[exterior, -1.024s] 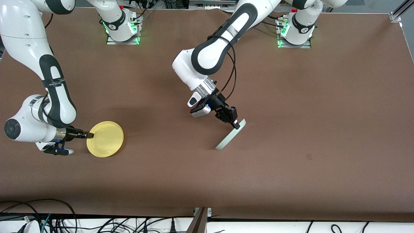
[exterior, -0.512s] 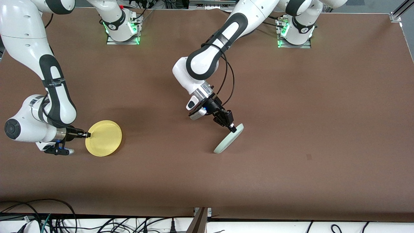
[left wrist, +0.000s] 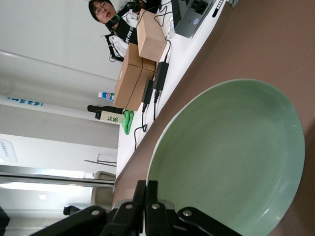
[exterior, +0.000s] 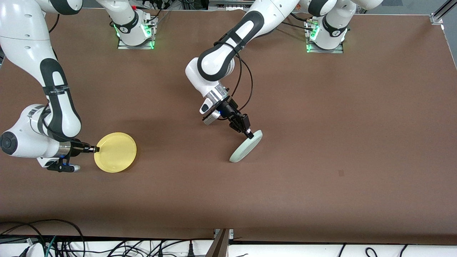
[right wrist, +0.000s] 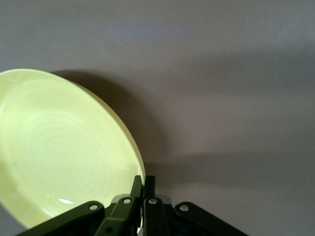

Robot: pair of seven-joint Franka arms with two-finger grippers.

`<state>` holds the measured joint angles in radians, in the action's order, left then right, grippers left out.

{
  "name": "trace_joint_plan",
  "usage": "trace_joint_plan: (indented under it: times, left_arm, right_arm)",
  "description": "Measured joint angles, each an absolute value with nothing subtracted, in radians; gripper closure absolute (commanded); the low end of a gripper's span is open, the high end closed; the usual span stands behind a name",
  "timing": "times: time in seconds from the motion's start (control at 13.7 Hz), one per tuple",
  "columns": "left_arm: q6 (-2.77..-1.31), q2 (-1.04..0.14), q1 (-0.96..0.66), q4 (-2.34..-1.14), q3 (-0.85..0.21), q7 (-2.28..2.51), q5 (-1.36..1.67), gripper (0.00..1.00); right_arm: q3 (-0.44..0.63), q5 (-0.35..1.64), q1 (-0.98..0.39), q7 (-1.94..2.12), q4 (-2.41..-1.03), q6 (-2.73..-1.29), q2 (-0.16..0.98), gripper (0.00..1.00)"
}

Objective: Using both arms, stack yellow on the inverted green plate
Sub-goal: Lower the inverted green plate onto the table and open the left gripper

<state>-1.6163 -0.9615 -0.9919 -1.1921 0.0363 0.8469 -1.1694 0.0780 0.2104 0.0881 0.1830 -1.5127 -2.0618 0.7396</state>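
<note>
Since a second ago the left arm has swung the green plate (exterior: pixel 246 145) round from nearly edge-on to a flatter tilt and carried it slightly toward the right arm's end of the tabletop (exterior: pixel 321 185); the yellow plate (exterior: pixel 115 152) has barely shifted.

The left tool (exterior: pixel 250 135) is clenched on the upper rim of the green plate, roughly mid-tabletop. The plate stands tilted, its lower edge at or just above the surface; contact cannot be confirmed. In the left wrist view its hollow face (left wrist: pixel 231 162) is turned toward the camera, so the inversion looks only partly done.

The right tool (exterior: pixel 95 149) grips the rim of the yellow plate, close to the right arm's end of the tabletop and nearer the middle than the front edge. A shadow beneath the plate in the right wrist view (right wrist: pixel 64 147) suggests it is lifted a little or tipped.

Both plates look light, rigid and smooth, probably plastic: stiff enough to swing from a single rim pinch, but slick, so they may pivot between the fingers. The rim is the only sensible hold.

A strap on the right arm's forearm (exterior: pixel 57 91) carries small print, too fine to read. The bottle label seen in the left wrist view carries characters I cannot make out.
</note>
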Motion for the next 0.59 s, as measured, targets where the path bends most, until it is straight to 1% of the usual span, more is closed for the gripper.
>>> trace_joint_plan:
  times: [0.29, 0.37, 0.44, 0.59]
  left_arm:
    - [-1.556, -0.977, -1.05, -1.192, 0.04, 0.884, -1.175, 1.0]
    - [-1.541, -0.982, -1.065, -1.192, 0.04, 0.892, -1.175, 0.67]
    - [-1.53, -0.985, -1.08, -1.192, 0.04, 0.897, -1.175, 0.01]
    - [-1.528, -0.992, -1.109, -1.192, 0.039, 0.908, -1.175, 0.0]
  right_arm:
    - [0.075, 0.211, 0.088, 0.184, -1.349, -1.86, 0.725, 1.0]
    - [0.075, 0.211, 0.088, 0.185, -1.316, -1.813, 0.717, 1.0]
    - [0.075, 0.211, 0.088, 0.19, -1.296, -1.779, 0.709, 1.0]
    - [0.074, 0.211, 0.087, 0.196, -1.278, -1.746, 0.691, 1.0]
